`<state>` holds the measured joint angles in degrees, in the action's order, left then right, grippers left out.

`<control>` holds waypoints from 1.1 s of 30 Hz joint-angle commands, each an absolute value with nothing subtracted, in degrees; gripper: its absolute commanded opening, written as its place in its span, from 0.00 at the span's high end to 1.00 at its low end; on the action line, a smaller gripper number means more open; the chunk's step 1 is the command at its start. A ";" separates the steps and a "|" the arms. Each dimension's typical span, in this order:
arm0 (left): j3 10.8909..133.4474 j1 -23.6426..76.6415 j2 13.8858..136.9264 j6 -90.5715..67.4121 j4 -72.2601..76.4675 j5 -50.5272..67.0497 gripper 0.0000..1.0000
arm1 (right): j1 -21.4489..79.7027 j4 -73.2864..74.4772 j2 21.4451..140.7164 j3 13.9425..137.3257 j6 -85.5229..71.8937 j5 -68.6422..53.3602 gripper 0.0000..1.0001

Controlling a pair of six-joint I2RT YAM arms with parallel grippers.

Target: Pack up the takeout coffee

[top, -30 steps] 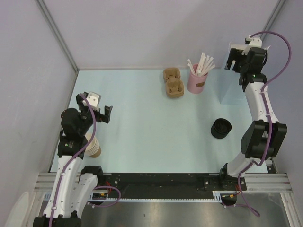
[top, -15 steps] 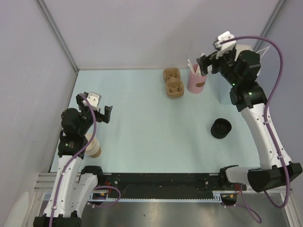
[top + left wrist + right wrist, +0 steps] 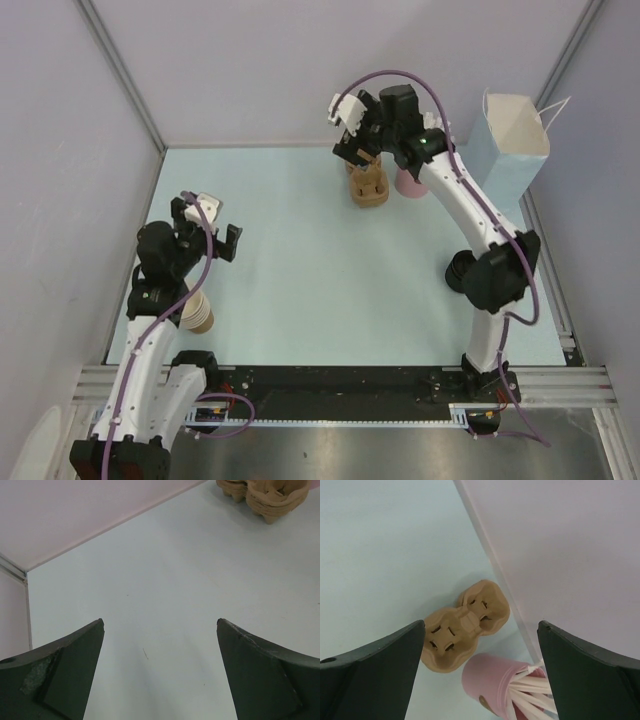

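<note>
Lids (image 3: 455, 272): one stack. Only a black round top shows, on the right side of the counter (image 3: 300, 285), and it is mostly hidden behind the elbow of the right arm (image 3: 470, 210).
Lid stack axis: the round top faces straight up at the overhead camera. The stack's body is hidden, so I cannot tell for sure that its long axis is upright.
Left hand (image 3: 160, 624): wide open and holding nothing, over bare counter on the left side, well apart from the lids.
Right hand (image 3: 481, 624): wide open and holding nothing, raised over the far edge of the counter. The carriers show below, between its fingers, and it is not touching them.
Carriers (image 3: 465, 625): one stack of tan pulp trays with two wells each, at the far middle. The number of layers cannot be told.
Pink cup (image 3: 487, 682): one, upright, just beside the carriers on their right.
Straws (image 3: 532, 690): several, white, leaning out of the pink cup. They overlap too much to count.
Bag (image 3: 510, 150): one, pale blue, upright with its mouth open, in the far right corner.
Tan cups (image 3: 198, 314): one nested stack without lids, at the near left, partly behind the left arm. The number cannot be told.
</note>
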<state>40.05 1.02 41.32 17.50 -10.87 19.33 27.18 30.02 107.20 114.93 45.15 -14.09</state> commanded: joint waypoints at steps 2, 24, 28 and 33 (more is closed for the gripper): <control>40.25 0.62 42.10 19.34 -10.46 19.95 0.01 | 24.61 38.84 117.58 127.60 55.45 -13.54 0.00; 40.43 0.53 44.47 20.30 -10.81 18.46 0.01 | 21.71 45.26 137.63 132.71 72.33 -13.35 0.00; 40.43 0.61 44.74 20.57 -10.81 18.37 0.01 | 21.36 43.95 140.00 134.12 71.28 -14.32 0.00; 40.25 0.53 45.09 20.74 -10.64 18.02 0.01 | 20.83 43.77 142.99 137.28 69.43 -15.99 0.03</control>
<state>40.05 0.93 44.80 19.59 -11.73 18.20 21.10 45.28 141.29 133.03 70.65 -13.34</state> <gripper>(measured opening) 0.994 0.982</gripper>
